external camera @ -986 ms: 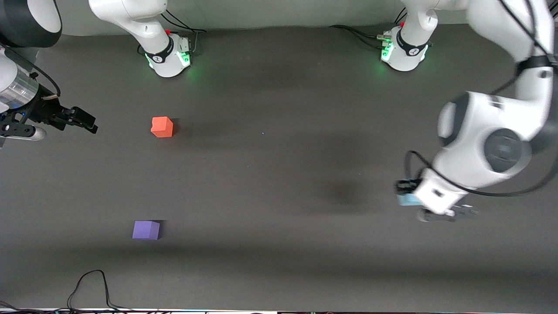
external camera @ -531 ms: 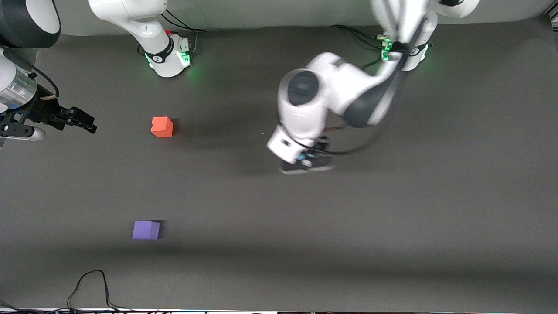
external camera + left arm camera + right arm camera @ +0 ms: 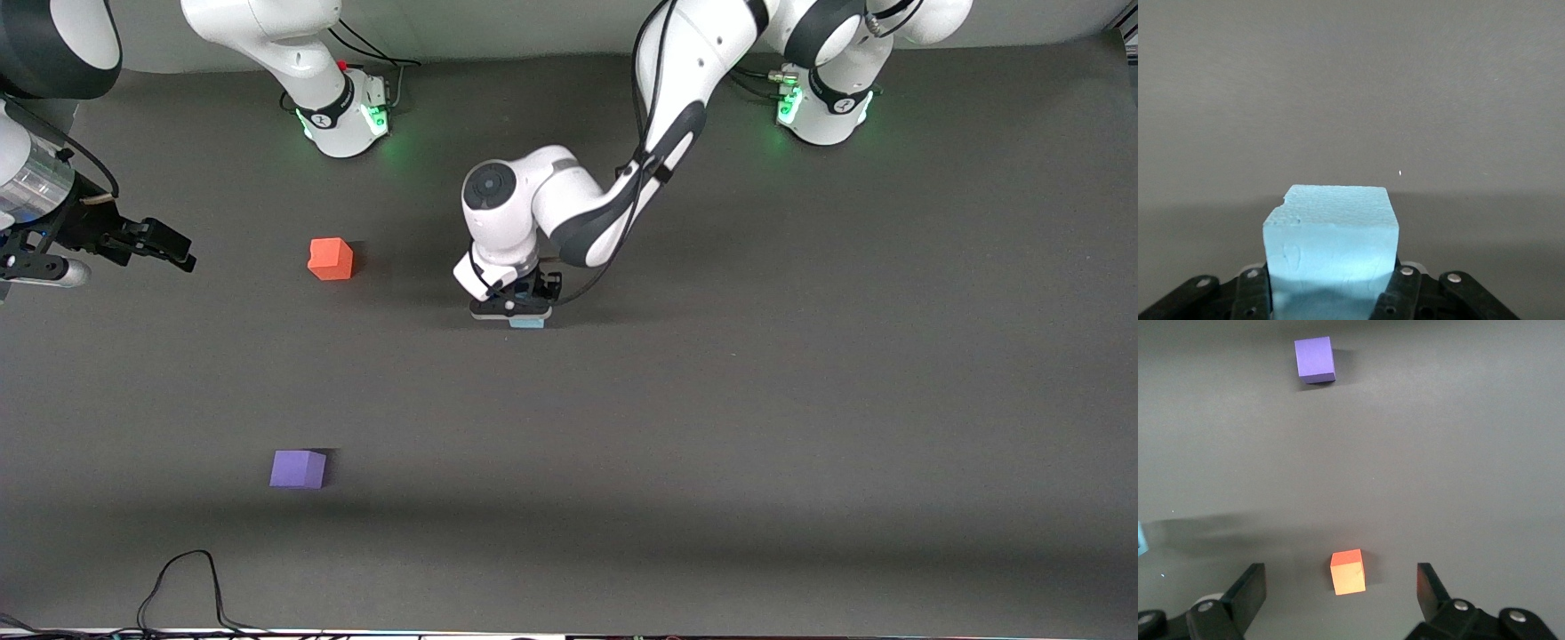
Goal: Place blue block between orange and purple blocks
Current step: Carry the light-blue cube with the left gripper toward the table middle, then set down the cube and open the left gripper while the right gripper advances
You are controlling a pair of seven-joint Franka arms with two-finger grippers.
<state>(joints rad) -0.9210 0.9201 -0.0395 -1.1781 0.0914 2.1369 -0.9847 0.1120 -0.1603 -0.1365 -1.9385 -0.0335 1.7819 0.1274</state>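
Note:
My left gripper (image 3: 520, 311) is shut on the pale blue block (image 3: 527, 324) and holds it low over the middle of the table. In the left wrist view the blue block (image 3: 1331, 243) sits between the black fingers (image 3: 1405, 293). The orange block (image 3: 331, 259) lies on the table toward the right arm's end. The purple block (image 3: 298, 468) lies nearer to the front camera than the orange one. My right gripper (image 3: 173, 251) is open and empty in the air at the right arm's end, where the arm waits. Its wrist view shows the orange block (image 3: 1348, 571) and the purple block (image 3: 1315, 360).
A black cable (image 3: 188, 576) loops at the table's front edge near the purple block. The right arm's base (image 3: 342, 116) and the left arm's base (image 3: 822, 107) stand along the back edge. The table is a dark grey mat (image 3: 711, 444).
My left arm has swung from its own end of the table to the middle, carrying the blue block toward the orange block. The right arm and the other two blocks have not moved.

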